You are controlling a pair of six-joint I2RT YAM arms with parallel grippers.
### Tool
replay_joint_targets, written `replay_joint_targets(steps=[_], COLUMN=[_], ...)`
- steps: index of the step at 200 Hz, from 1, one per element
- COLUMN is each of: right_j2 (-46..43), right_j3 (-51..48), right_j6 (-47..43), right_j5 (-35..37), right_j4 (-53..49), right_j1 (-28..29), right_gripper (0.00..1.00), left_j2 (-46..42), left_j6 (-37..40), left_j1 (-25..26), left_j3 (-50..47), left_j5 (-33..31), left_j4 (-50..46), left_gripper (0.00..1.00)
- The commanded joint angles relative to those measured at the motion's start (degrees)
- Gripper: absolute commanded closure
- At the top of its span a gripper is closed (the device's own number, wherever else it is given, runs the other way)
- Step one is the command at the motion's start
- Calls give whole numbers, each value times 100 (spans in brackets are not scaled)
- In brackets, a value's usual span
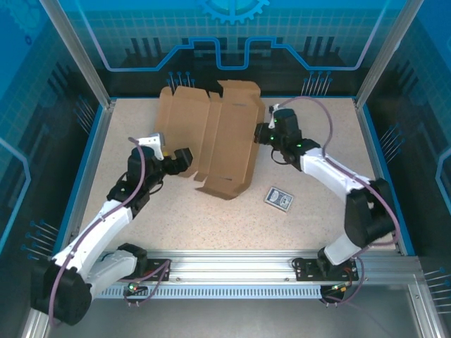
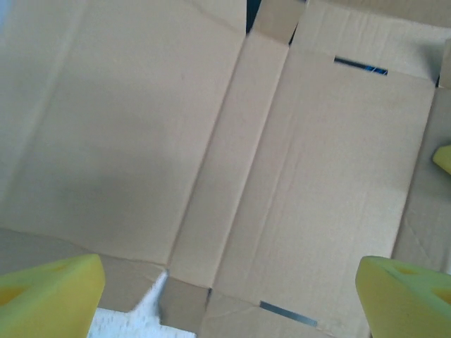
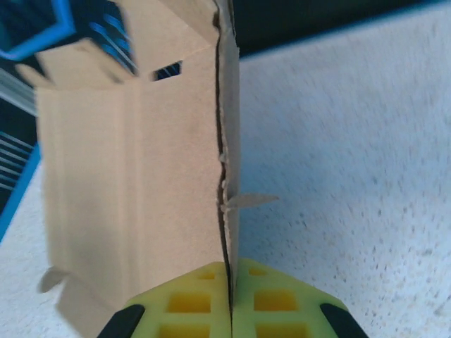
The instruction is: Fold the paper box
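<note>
Blue glowing walls stand around a speckled, sandy table (image 1: pixel 211 225) with a blue rim. From my seat far away I see the paper box (image 1: pixel 211 141) lying opened out on the far middle of the table, between the two arms.

My right fingers (image 3: pixel 190 303) are shut tight on the right edge of the box. In the right wrist view that thin edge goes straight in between the two yellow pads, and they press on it from both sides. The brown sheet runs away from the fingers toward the blue wall, with bare table on its other side.

My left fingers (image 2: pixel 49 296) are spread wide and hold nothing. They hang over the left part of the box near its close edge. One yellow pad sits at each side of the left wrist view, with cardboard under them (I cannot tell if they touch it).

The box is plain brown cardboard, one cut sheet. Long fold lines split it into panels, small flaps stick out at the ends, and thin slits are cut in it. The flap at the close end looks bent up a little. A small blue-and-white card (image 1: pixel 279 198) lies on the table near the box's close right corner, not touching it.
</note>
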State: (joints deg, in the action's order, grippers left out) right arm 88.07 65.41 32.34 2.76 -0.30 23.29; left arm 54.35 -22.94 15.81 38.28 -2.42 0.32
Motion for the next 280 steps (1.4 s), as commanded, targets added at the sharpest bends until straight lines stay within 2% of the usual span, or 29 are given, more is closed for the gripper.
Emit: replay_joint_targets(steps=[1,19,48,75,95,113,145,186,211,280], right_j2=[-541,-856,-1191,-1292,-1231,-1138,-978,-846,-818,-706], right_j3=[-43,201,667,1171,1567,1919,2317,2634,2755,2951], right_j6=[-1063,-1617,-2434,-3157,-3566,-3852,-4242,-4793,-5076,-5997], right_j5=[-758,-1301,-1960,-2467,-2814,-3113,-3444,-3732,-3826,-4010], right_j4=[193,-105,-601,-1237,-1702,-2106,-2620,-3168,-3388,-3787], right_j1=[-217,-315,-351,-351,-351,-351,-352,-283,-259,-210], right_gripper=[100,100,100,100,100,100,100,100,100,100], left_j2=[-253,-128,242,531,908,1243,1605,1947,2132,2845], left_j6=[584,1339,2625,3893,4795,5359,6294,6652,6722,6957], left_j1=[9,9,9,9,12,9,9,9,9,1], left_j3=[379,914,2132,3053,4007,4833,5572,6057,6293,7311], left_j5=[-60,378,856,1443,1846,1944,2034,2023,2289,2757], left_j4=[638,561,-287,-673,-1492,-2236,-3064,-3336,-3562,-4896], left_gripper=[7,8,10,11,10,10,7,7,11,50])
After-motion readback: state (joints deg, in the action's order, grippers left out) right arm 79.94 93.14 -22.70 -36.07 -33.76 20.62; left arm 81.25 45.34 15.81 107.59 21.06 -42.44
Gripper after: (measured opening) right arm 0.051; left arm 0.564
